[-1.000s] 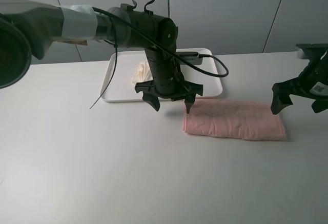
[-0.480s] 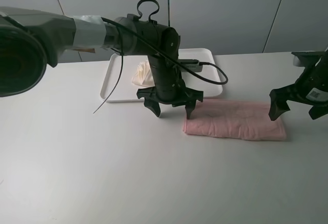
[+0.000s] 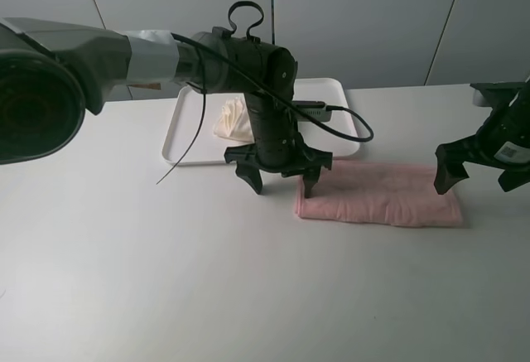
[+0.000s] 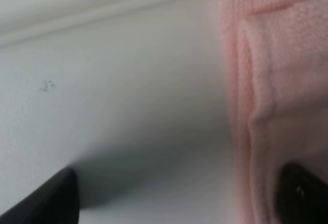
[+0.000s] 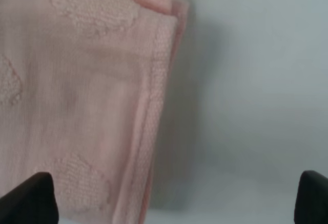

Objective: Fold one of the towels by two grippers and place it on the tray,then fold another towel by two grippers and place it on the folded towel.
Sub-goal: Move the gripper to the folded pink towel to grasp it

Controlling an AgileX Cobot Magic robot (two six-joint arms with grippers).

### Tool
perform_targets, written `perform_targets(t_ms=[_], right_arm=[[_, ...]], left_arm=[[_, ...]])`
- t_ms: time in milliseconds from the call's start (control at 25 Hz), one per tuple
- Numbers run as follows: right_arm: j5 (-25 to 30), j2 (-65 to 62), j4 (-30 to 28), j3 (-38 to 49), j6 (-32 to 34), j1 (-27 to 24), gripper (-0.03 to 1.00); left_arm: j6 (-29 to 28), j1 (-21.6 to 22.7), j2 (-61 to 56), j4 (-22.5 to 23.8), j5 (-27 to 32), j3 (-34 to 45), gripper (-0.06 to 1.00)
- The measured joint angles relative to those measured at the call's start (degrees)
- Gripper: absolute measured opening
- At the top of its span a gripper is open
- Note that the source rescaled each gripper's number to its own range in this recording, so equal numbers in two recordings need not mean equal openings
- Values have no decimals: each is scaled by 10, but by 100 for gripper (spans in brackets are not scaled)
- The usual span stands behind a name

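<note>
Both gape wide, empty: left pincer (image 3: 282, 185) straddles the pink towel (image 3: 381, 196) at one end, right pincer (image 3: 476, 181) at the other.

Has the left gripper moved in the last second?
Yes. The left gripper has dropped from the tray's front rim toward the pink towel's left end.

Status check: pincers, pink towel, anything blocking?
Left pincer open, straddling one end of pink towel. Right pincer open, straddling other end. Towel flat on table, not gripped; cream towel on tray. No obstruction seen.
</note>
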Motion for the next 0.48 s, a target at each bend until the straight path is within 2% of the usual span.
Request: perform_targets(t_ms=[480], right_arm=[[-7, 46, 3, 0, 4, 0, 100]], left_arm=[[-11, 0, 0, 16, 18, 0, 98]])
